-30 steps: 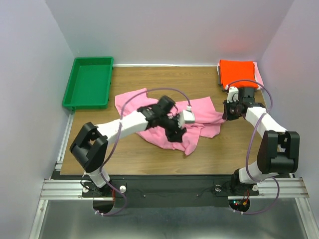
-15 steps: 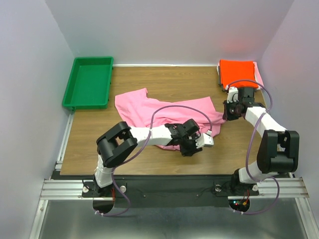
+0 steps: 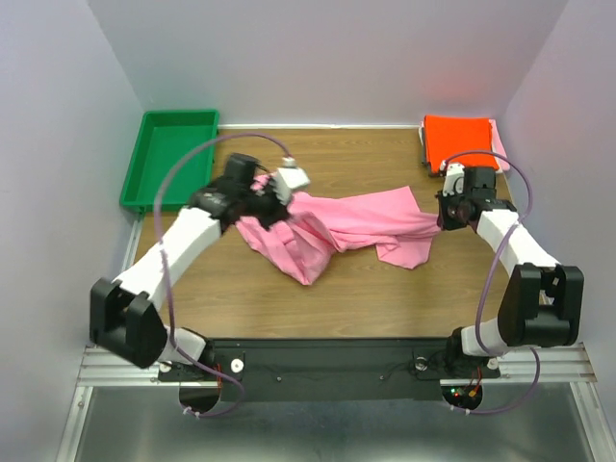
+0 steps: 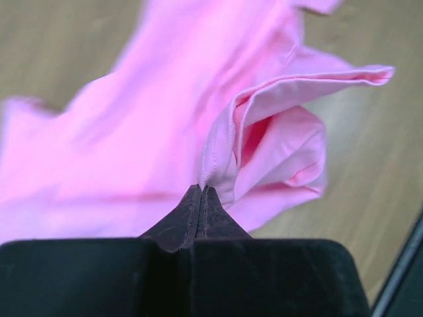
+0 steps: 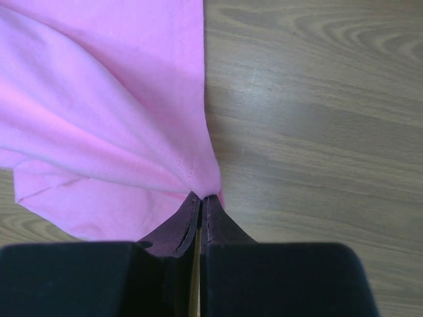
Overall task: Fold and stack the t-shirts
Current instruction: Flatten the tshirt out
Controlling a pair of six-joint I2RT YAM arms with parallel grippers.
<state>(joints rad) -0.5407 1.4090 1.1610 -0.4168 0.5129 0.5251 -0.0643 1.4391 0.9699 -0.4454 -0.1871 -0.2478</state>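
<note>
Bright, even overhead light casts faint shadows; the pink t-shirt (image 4: 132, 132) looks blurred at my left wrist, sharp at my right.

Plain pink t-shirt (image 3: 337, 223), orange-red t-shirt (image 3: 460, 140), green tray (image 3: 173, 159)

Pink t-shirt (image 3: 356, 217) spans mid-table — bare wood (image 3: 318, 154) behind; green tray (image 3: 173, 159) far left, orange t-shirt (image 3: 460, 140) far right.
</note>
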